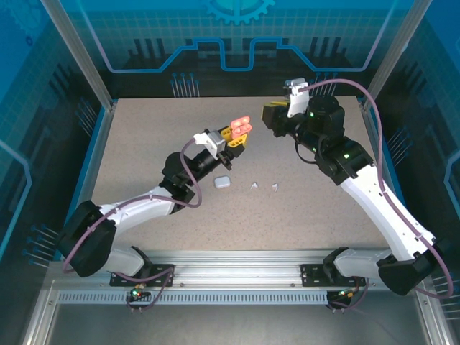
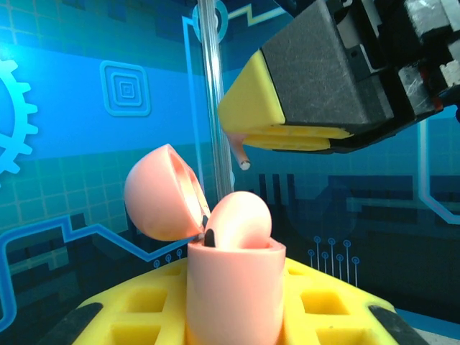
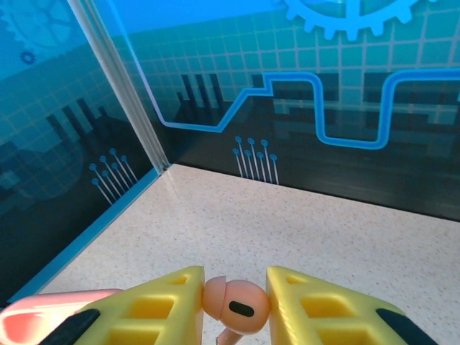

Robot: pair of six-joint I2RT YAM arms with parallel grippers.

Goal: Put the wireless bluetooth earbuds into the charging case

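Clamped in the left gripper's [image 1: 234, 139] yellow fingers, the pink charging case [image 2: 233, 287] is held upright with its lid hinged open, the arm stretched toward mid-table. Just to its right, a pink earbud [image 3: 236, 305] is pinched by the right gripper [image 1: 272, 115]. Nearer, a white case [image 1: 222, 182] and two white earbuds [image 1: 254, 185] are seen on the open table [image 1: 144, 158], well apart from its edges.

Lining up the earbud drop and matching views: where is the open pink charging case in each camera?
Top external: pink charging case just above centre, in the left gripper.
Left wrist: bottom centre, lid open to the left.
Right wrist: probably the pink blur at the bottom-left corner.
Shared landmark: the right gripper pinching a pink earbud, beside the case.
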